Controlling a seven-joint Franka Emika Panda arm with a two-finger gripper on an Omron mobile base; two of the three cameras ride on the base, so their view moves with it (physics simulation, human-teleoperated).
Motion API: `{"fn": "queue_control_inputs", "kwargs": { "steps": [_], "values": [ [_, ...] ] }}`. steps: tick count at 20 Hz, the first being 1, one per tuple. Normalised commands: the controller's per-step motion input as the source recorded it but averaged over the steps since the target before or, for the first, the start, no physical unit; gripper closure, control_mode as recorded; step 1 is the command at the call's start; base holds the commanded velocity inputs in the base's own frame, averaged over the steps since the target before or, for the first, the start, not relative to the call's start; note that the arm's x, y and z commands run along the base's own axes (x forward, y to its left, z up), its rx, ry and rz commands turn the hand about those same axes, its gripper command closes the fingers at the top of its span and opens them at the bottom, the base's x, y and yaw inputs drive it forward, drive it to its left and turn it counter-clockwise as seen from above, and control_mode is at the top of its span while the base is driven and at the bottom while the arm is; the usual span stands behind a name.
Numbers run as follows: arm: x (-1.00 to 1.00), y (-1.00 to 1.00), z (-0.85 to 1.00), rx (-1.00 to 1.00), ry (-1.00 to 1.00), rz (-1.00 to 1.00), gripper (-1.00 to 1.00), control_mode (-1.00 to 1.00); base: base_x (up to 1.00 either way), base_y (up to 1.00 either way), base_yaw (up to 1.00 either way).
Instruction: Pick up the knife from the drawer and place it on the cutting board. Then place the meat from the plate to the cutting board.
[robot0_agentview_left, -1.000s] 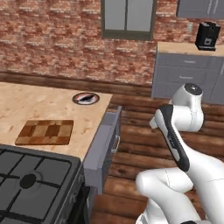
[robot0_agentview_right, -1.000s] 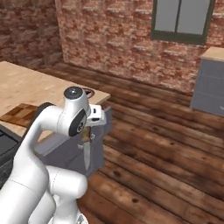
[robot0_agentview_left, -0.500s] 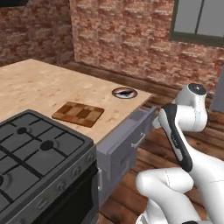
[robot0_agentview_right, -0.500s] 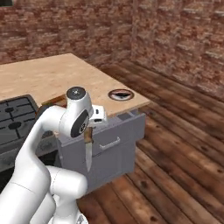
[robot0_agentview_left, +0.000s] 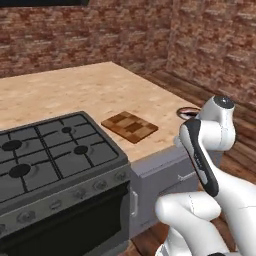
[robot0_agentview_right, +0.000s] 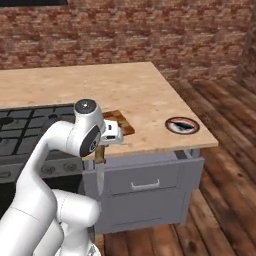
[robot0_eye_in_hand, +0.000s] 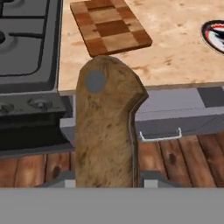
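The gripper (robot0_agentview_right: 101, 152) hangs in front of the counter edge, its jaws pinching the brown wooden handle of the knife (robot0_agentview_right: 99, 170), whose thin grey blade points straight down toward the floor beside the drawer (robot0_agentview_right: 145, 186). In the hand view the handle rises broad between the two finger tips, with a grey rivet near its top. The cutting board (robot0_agentview_left: 129, 126) lies flat on the counter (robot0_agentview_right: 120, 90) just beside the stove (robot0_agentview_left: 45, 150), and its checkered surface is bare. The plate (robot0_agentview_right: 182, 125) sits near the counter's corner, well apart from the board, with the meat (robot0_agentview_right: 183, 125) on its white centre. The knife looks light and stiff; a hold on the handle keeps the fingers off the edge, though a smooth handle held near one end may swing or slip (the blade hangs as a lever below the grip). The meat, small, flat and probably soft, would best be taken across its thicker middle rather than its pointed end.
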Motion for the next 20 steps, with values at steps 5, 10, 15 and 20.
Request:
{"fn": "queue_control_inputs", "kwargs": {
  "steps": [5, 10, 15, 20],
  "values": [
    [0.00, 0.00, 0.00, 0.00, 0.00, 0.00, 1.00, 1.00, 0.00, -0.98, 0.51],
    [0.00, 0.00, 0.00, 0.00, 0.00, 0.00, 1.00, 1.00, 0.00, -0.95, 0.49],
    [0.00, 0.00, 0.00, 0.00, 0.00, 0.00, 1.00, 1.00, 0.41, -0.12, 0.25],
    [0.00, 0.00, 0.00, 0.00, 0.00, 0.00, 1.00, 1.00, 0.37, -0.02, 0.12]
  ]
}}
